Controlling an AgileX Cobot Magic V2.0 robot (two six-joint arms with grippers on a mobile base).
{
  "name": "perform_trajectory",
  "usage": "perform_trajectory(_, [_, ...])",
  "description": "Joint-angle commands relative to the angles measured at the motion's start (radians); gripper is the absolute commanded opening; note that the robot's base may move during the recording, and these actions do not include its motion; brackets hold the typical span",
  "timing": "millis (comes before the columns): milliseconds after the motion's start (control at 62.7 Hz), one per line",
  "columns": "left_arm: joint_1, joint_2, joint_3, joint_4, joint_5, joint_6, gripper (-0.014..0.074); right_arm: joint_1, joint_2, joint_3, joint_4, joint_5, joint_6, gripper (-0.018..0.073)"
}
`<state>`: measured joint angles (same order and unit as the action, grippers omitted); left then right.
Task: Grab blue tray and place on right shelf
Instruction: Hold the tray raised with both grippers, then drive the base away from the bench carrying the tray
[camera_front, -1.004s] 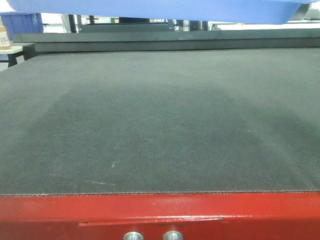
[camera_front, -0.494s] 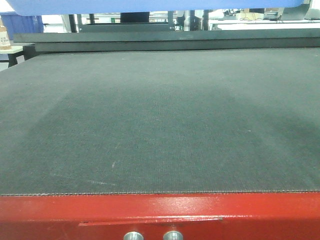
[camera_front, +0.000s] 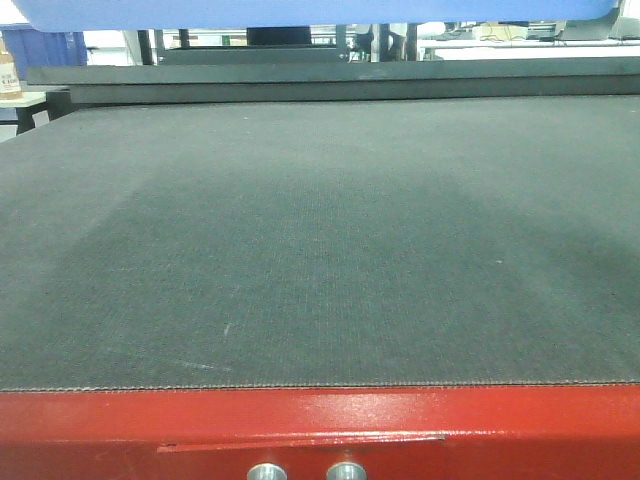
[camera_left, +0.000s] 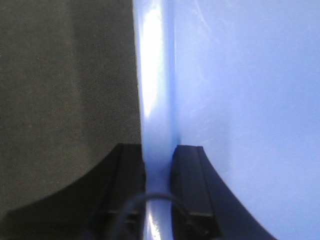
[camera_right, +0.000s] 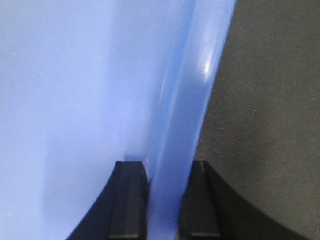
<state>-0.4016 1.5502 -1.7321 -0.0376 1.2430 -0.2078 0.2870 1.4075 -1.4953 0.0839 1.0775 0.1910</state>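
Note:
The blue tray (camera_front: 310, 10) shows only as a blue band along the top edge of the front view, held high above the dark mat. In the left wrist view my left gripper (camera_left: 159, 155) is shut on the tray's left rim (camera_left: 155, 90), with the tray's inside (camera_left: 250, 100) to the right. In the right wrist view my right gripper (camera_right: 167, 170) is shut on the tray's right rim (camera_right: 195, 100), with the tray's inside (camera_right: 65, 100) to the left. The right shelf is out of view.
A red-framed table (camera_front: 320, 430) with a dark mat (camera_front: 320, 240) fills the front view. A darker blue bin (camera_front: 45, 48) and a brown bottle (camera_front: 8, 75) stand at the far left. Racks and benches show behind the table.
The tray's right side has risen a little: its blue underside covered more of the top of the front view earlier and is now a thinner band.

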Motion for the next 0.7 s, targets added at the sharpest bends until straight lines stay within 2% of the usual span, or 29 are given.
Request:
perform_trajectory(0, [-0.003,-0.036,-0.024,0.070,0.093,0.026,-0.0048,-0.009,-0.043,-0.025,-0.064,-0.022,-0.030,0.0055])
perform_trajectory(239, [-0.003,-0.036,-0.024,0.068,0.093,0.026,-0.0048,-0.009,-0.038,-0.025,-0.064,-0.022,-0.030,0.0055])
perform_trajectory(685, [-0.003,-0.036,-0.024,0.013,0.093,0.026,-0.0048,-0.009,-0.006,-0.025,-0.063,-0.023,-0.030,0.0055])
